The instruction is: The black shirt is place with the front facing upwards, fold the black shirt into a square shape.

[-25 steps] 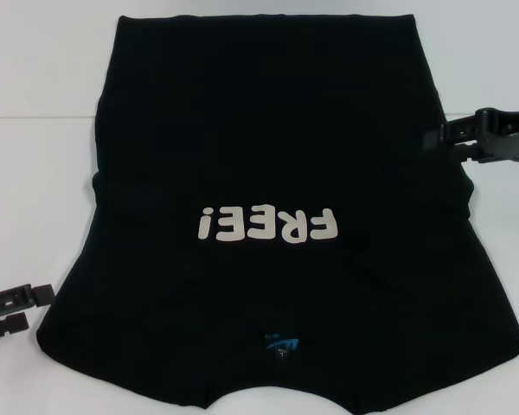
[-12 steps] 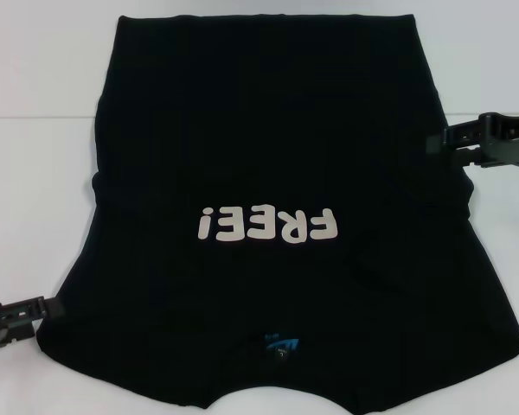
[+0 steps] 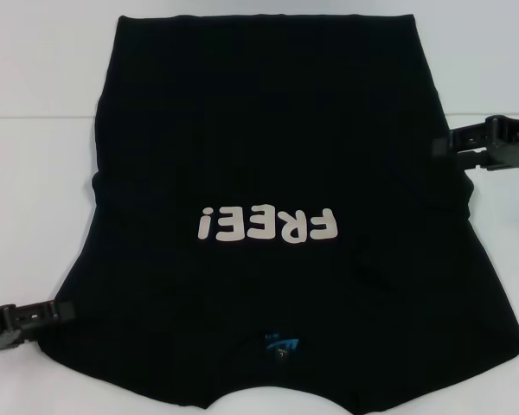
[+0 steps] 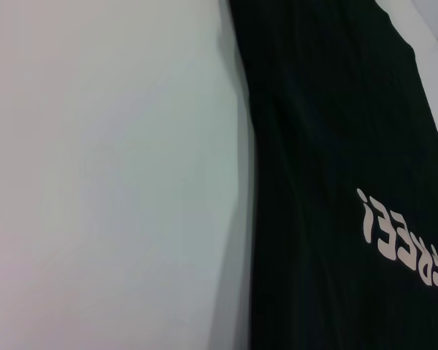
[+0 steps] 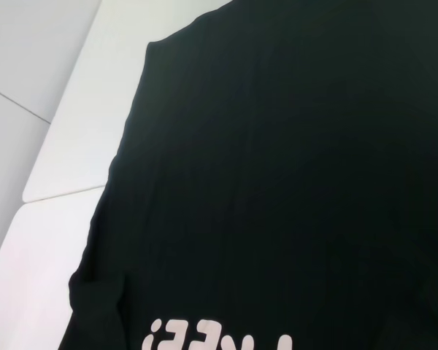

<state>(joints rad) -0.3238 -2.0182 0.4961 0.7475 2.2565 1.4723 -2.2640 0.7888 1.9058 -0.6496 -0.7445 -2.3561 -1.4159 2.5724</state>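
Note:
The black shirt (image 3: 259, 130) lies flat and front up on the white table (image 3: 35, 104), collar toward me. Its pale "FREE!" lettering (image 3: 268, 226) reads upside down, and the small blue neck label (image 3: 281, 346) is near the front edge. My left gripper (image 3: 43, 318) is open, low at the shirt's left sleeve edge, its upper finger reaching the cloth. My right gripper (image 3: 450, 152) is open at the shirt's right side edge, about mid-length. The shirt also shows in the left wrist view (image 4: 336, 109) and the right wrist view (image 5: 292, 146). Neither gripper holds cloth.
Bare white tabletop (image 4: 95, 182) runs along the shirt's left side, with less on the right (image 3: 502, 69). A seam between table panels (image 5: 58, 191) crosses behind the shirt's middle. The shirt's bottom hem lies near the table's far edge.
My left gripper has moved right and nearer, up to the left sleeve edge. My right gripper has shifted slightly outward and nearer along the right edge. The shirt has not moved.

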